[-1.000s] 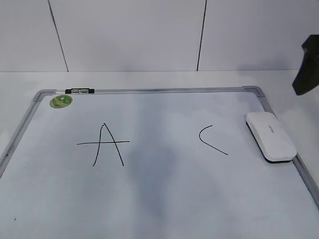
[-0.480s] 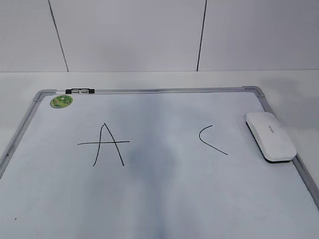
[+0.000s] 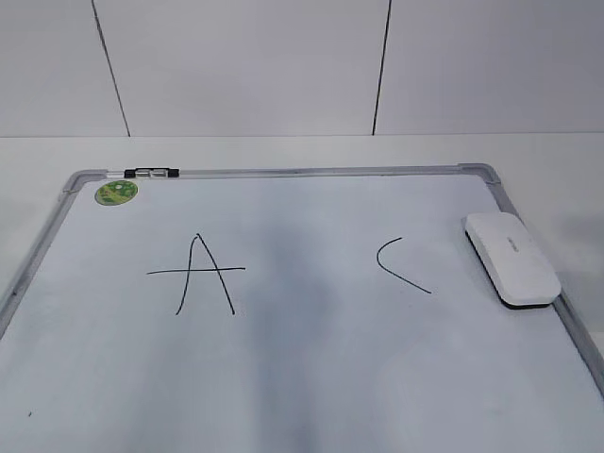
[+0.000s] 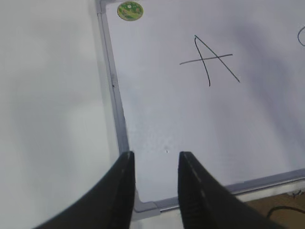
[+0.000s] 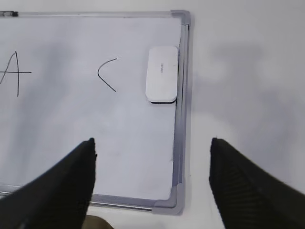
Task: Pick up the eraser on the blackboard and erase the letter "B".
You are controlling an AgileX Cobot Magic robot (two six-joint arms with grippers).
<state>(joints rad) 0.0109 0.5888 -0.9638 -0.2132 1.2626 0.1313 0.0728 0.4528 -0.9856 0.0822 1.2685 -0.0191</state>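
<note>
The eraser (image 5: 162,74) lies flat on the blackboard (image 3: 283,377), its long side just beside the right frame rail, well ahead of the right gripper (image 5: 152,183) and nearly centred between its two fingers (image 5: 62,186). Those fingers are spread wide and hold nothing. The letter "C" (image 5: 106,74) sits ahead and toward the left finger; the letter "A" (image 3: 196,274) lies farther left. Between them the board is bare: no letter "B" can be seen in any view, so the erasing appears already done and the eraser set back down. The left gripper (image 4: 155,183) hangs over the near left corner of the board, its fingers a modest gap apart and empty, with the green sticker (image 4: 130,10) far ahead. If a further pass were wanted, the right gripper should descend squarely over the eraser, close across its short width, and keep the finger nearest the rail clear of the frame.
</note>
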